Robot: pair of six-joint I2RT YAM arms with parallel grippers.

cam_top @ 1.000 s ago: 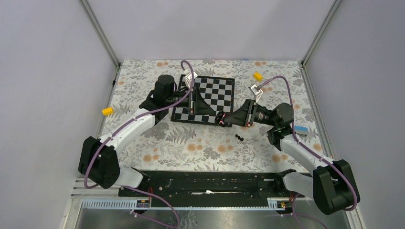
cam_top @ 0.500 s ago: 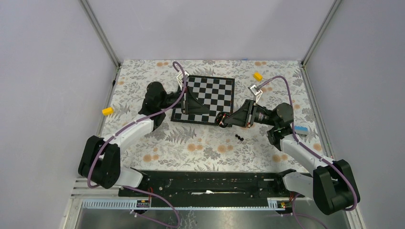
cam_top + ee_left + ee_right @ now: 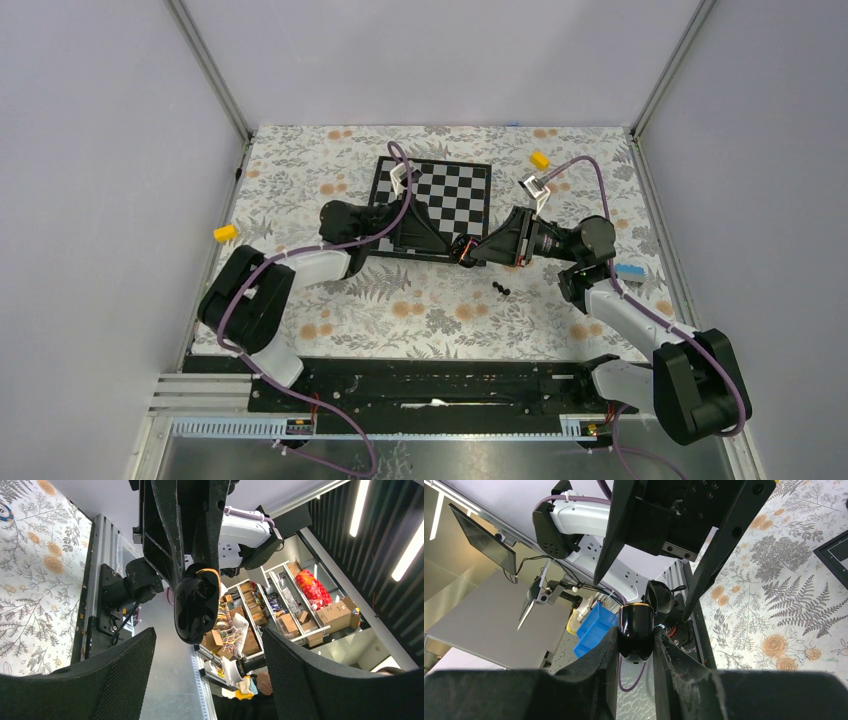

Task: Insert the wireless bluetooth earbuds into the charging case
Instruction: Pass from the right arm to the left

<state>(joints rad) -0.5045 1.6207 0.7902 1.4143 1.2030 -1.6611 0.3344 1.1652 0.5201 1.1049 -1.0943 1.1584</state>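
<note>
Charging case [image 3: 636, 630] sits clamped in my right claw [image 3: 635, 647], over the chessboard's [image 3: 455, 185] near edge. My left claw [image 3: 202, 642] gapes wide, facing it, holding nothing. Only the top view shows the earbuds [image 3: 500, 290], lying nearer than the chessboard, and a yellow block [image 3: 540, 159] beyond its right corner.

My top feed is bright, even and sharp; the arms throw only faint, soft shadows on the table [image 3: 420, 310]. In the left wrist feed, strip lights [image 3: 407, 555] at the right burn out white, and the fingers [image 3: 110, 680] of the left gripper [image 3: 207, 635] are dark, near blurs. The right wrist feed shows pale glints on the glossy charging case [image 3: 636, 627].
</note>
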